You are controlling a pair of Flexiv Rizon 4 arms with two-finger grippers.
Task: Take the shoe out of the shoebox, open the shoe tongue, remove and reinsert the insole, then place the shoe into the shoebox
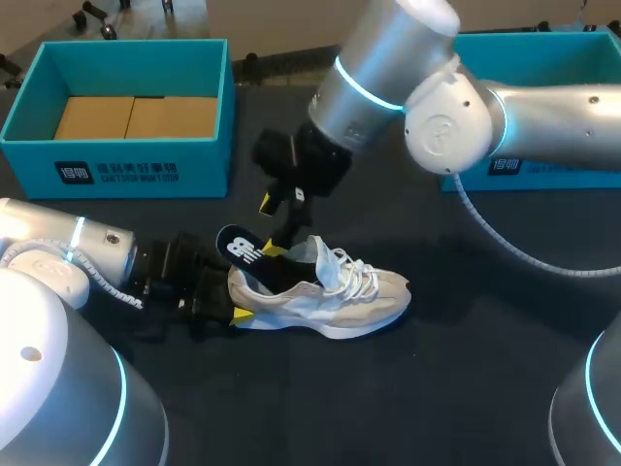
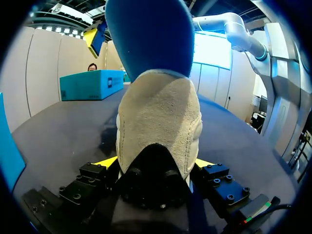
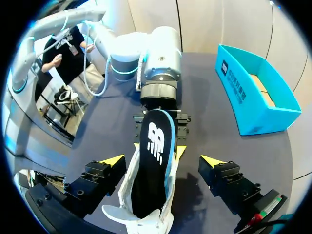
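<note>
A beige and white sneaker [image 1: 335,296] lies on its sole mid-table, toe pointing right. My left gripper [image 1: 236,306] holds its heel, a yellow tip pressed on each side of the heel [image 2: 158,117]. A dark blue insole [image 1: 238,249] sticks up and back out of the shoe's opening. My right gripper [image 1: 272,226] hangs just above the heel end, open. In the right wrist view its fingers [image 3: 114,161] stand wide on either side of the insole [image 3: 153,161] without touching it. The tongue [image 3: 146,214] is pulled forward.
A teal box [image 1: 116,175] with cardboard inside stands at the back left. A second teal box [image 1: 543,180] stands at the back right, partly behind my right arm. Dark bare tabletop [image 1: 388,408] lies in front of the shoe.
</note>
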